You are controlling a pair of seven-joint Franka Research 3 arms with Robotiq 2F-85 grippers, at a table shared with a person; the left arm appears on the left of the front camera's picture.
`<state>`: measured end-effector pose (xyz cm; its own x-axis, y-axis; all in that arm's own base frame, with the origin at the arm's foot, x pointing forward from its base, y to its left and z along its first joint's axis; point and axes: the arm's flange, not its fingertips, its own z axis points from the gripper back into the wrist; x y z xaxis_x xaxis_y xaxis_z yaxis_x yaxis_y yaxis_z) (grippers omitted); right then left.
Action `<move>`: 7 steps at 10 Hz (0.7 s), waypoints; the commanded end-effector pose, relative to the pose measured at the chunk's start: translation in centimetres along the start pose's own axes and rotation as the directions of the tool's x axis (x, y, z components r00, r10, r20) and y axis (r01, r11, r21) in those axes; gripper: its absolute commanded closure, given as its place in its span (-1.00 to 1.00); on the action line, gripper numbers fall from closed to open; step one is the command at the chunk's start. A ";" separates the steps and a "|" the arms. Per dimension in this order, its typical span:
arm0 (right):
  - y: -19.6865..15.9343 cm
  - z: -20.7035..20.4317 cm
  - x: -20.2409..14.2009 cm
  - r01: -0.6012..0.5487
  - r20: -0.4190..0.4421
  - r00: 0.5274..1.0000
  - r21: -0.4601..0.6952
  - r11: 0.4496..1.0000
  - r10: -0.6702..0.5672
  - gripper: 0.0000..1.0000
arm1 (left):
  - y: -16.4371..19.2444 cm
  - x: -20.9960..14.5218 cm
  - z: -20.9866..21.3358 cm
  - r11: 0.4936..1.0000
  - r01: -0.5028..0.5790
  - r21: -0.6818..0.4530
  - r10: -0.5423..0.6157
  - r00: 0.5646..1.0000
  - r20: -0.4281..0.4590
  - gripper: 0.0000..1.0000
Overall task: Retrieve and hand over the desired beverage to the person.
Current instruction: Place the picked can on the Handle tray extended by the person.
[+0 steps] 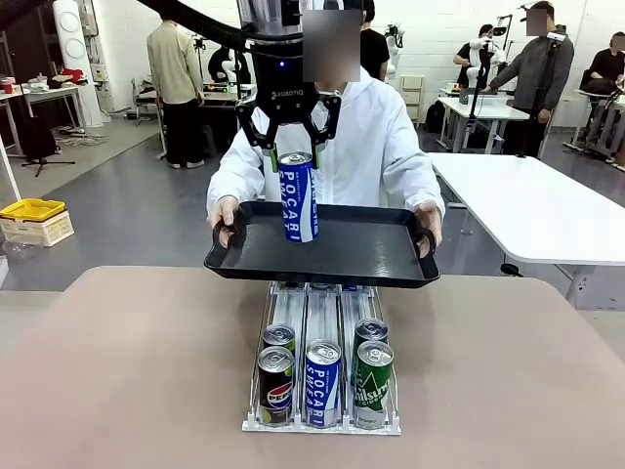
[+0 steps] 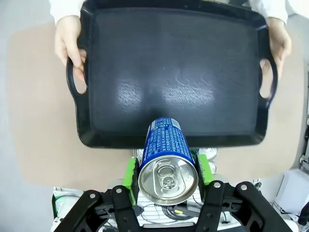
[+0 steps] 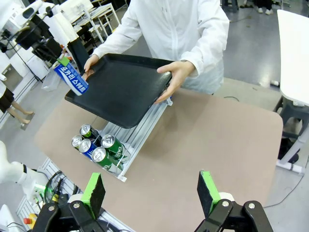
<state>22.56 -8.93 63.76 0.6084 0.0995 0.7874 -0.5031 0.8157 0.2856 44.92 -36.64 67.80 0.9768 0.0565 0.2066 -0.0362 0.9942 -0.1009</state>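
While person (image 1: 376, 147) holds tray (image 1: 371, 254) above rack (image 1: 322, 313) | left tool (image 1: 293, 149) clamps blue can (image 1: 298, 200) | right tool (image 3: 152, 193) spread wide

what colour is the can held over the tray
Blue with white lettering and a silver top; the can shows best in the front view.

I read ROBOTIQ on the left gripper (image 1: 293, 149) body. Held can (image 1: 298, 195): POCARI down its side, with Korean print in the right wrist view. Rack (image 1: 322, 428), front row: middle can (image 1: 322, 383) reads POCARI SWEAT; left can (image 1: 276, 386) has a Pepsi logo; green can (image 1: 372, 386) script unclear.
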 end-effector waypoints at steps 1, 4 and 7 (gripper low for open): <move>-0.1 -0.1 0.0 0.004 0.000 1.000 0.001 1.000 -0.004 -1.00 | -0.4 2.0 -0.4 1.000 0.009 0.029 -0.010 0.999 0.032 -0.16; -0.1 -0.1 0.0 0.004 0.000 1.000 0.001 1.000 -0.004 -1.00 | -0.4 5.1 -2.5 0.994 -0.038 0.104 0.029 0.996 0.087 -0.16; -0.1 -0.1 0.0 0.004 0.000 1.000 0.001 1.000 -0.004 -1.00 | 0.4 7.0 -4.1 0.996 -0.047 0.079 0.043 0.997 0.058 -0.16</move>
<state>22.56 -8.93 63.77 0.6083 0.0995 0.7875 -0.5031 0.8156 0.2856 51.77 -35.87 63.95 0.9634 0.0835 0.2549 -0.0840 0.9964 -0.0091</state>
